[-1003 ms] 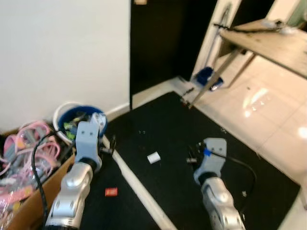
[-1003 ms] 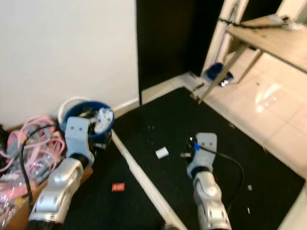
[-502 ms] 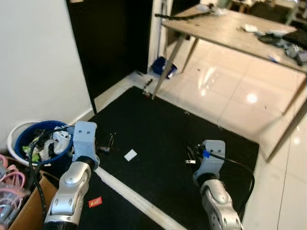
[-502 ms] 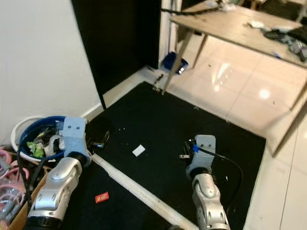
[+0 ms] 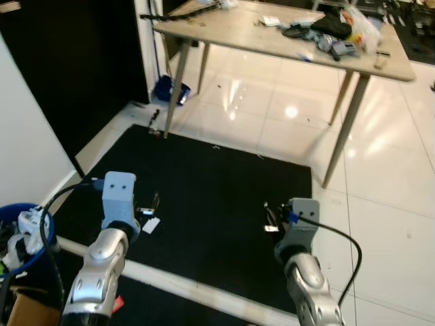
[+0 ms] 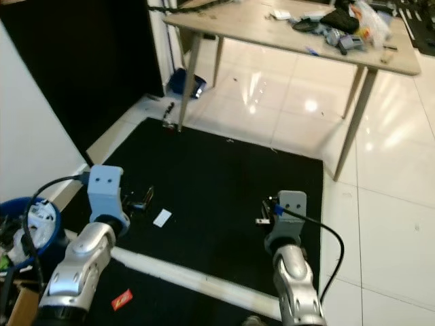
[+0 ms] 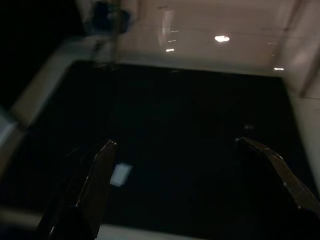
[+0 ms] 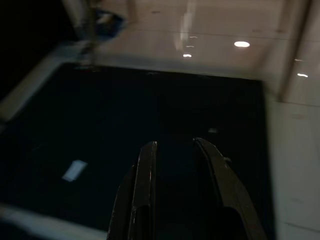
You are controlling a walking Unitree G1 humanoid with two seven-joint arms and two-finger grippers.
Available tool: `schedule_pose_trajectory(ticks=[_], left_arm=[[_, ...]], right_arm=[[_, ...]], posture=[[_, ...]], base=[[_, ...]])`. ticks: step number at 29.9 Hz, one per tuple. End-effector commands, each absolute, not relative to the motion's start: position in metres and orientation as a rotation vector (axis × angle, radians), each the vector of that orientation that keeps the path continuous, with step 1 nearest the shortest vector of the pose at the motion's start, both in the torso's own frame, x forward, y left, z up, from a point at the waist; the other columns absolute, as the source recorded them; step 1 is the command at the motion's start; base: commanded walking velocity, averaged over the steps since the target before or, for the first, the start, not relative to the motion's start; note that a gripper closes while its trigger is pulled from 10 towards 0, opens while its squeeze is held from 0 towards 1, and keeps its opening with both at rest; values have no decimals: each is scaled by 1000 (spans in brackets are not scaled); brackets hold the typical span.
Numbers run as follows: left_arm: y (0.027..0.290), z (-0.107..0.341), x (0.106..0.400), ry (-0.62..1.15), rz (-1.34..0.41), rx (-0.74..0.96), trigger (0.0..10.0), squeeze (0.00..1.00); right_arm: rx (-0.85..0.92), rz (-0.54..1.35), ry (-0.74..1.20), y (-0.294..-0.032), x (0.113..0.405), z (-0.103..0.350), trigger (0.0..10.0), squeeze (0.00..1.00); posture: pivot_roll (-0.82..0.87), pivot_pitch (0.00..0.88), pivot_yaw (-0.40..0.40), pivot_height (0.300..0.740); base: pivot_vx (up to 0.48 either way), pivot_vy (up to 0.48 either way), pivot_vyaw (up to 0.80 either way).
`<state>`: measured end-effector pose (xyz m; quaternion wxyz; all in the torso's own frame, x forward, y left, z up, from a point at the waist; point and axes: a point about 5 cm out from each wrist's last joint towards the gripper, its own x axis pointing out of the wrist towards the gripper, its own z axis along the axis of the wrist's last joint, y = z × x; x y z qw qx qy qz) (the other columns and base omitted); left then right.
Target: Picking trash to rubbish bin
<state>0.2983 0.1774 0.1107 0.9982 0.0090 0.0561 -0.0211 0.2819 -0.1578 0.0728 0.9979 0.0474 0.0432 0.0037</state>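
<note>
Black floor mat (image 5: 224,183), flat on glossy cream tiles (image 5: 387,204): we log it first in the L eye view. On the mat, a small white scrap of paper (image 5: 151,225), just beside our left gripper (image 5: 148,204) w/ its pale blue wrist block. A white strip (image 5: 197,291) crosses the mat's near part. Round blue rubbish bin (image 5: 20,234), already holding white and mixed trash, sits at far left by the white wall (image 5: 27,136), well apart from the scrap. Light wooden table on slim legs (image 5: 272,41) stands over the tiles, cluttered w/ dark and bagged items (image 5: 333,27). A blue object (image 5: 170,88) lies by the table's far leg.

R eye view: same scene. We add a small red flat wrapper (image 6: 122,297) on the mat near the left forearm, and a brown cardboard box corner (image 6: 17,305) at bottom left. Right gripper (image 6: 265,212) hangs above the mat, black cable (image 6: 326,251) looping off its wrist.

L wrist view (dark, blurred): we see our two black fingers (image 7: 95,185) spread wide, nothing between them; the white scrap lies on the mat just beside one finger.

R wrist view (dark): two black fingers (image 8: 145,190) nearly together, a slim gap, holding nothing; the white scrap lies on the mat, apart from them.
</note>
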Motion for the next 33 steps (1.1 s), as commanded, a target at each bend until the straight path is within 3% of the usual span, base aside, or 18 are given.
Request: schedule_pose_trajectory(ticks=[1, 8, 18, 33], left_arm=[[176, 106, 296, 133, -47, 9, 10000, 0], [179, 108, 295, 130, -38, 14, 10000, 0], [178, 114, 298, 100, -33, 15, 10000, 0], [175, 117, 298, 89, -55, 27, 10000, 0]], right_arm=[[133, -27, 92, -162, 281, 73, 10000, 0], [164, -27, 100, -162, 284, 75, 10000, 0], [144, 61, 153, -152, 282, 70, 10000, 0], [148, 34, 132, -155, 285, 74, 10000, 0]], posture=[[18, 169, 17, 740], [23, 174, 13, 740], [27, 170, 10, 740], [28, 177, 6, 740]], base=[[0, 0, -800], [0, 0, -786], [0, 0, 0], [0, 0, 0]])
